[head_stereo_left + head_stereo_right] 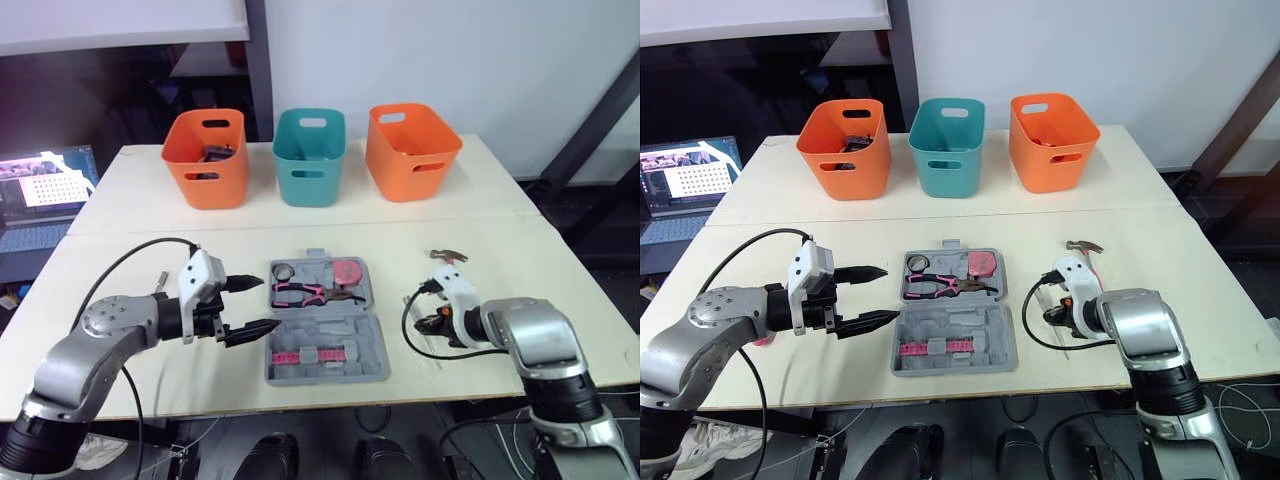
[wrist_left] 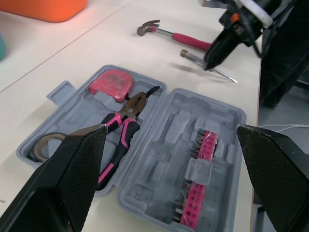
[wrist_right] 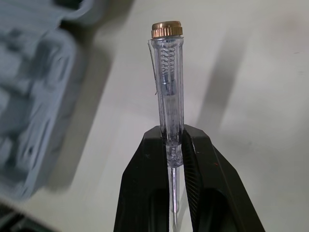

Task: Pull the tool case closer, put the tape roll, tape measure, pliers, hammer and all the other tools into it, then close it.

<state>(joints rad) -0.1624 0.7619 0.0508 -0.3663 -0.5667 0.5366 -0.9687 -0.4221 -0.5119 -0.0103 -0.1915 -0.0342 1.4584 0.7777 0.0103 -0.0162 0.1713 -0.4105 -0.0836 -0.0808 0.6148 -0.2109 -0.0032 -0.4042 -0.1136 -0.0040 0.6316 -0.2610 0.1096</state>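
We're looking down on the pale table (image 1: 560, 300), where three bins are standing in a row along the far side: an orange bin (image 1: 206, 160), a teal bin (image 1: 310, 160) and a second orange bin (image 1: 410, 152). Nearer us the grey tool case (image 1: 330, 328) is lying wide open between the two arms, close to the near edge. The left gripper (image 1: 272, 303) is hovering at the case's left edge, its two fingers spread apart and holding nothing. The right gripper (image 3: 172, 140) is sitting to the right of the case, pinching a clear-handled screwdriver (image 3: 166, 77) by the base of its handle, brass cap pointing away from the fingers. The hammer (image 1: 449, 256) is lying on the table right of the case, just beyond that gripper. Inside the far half of the case, the pink-handled pliers (image 1: 310, 293) are resting in the middle, the pink tape measure (image 1: 347, 272) is sitting in the right corner, and the tape roll (image 1: 283, 271) is sitting in the left corner. The near half is holding a pink bit strip (image 1: 320, 352).
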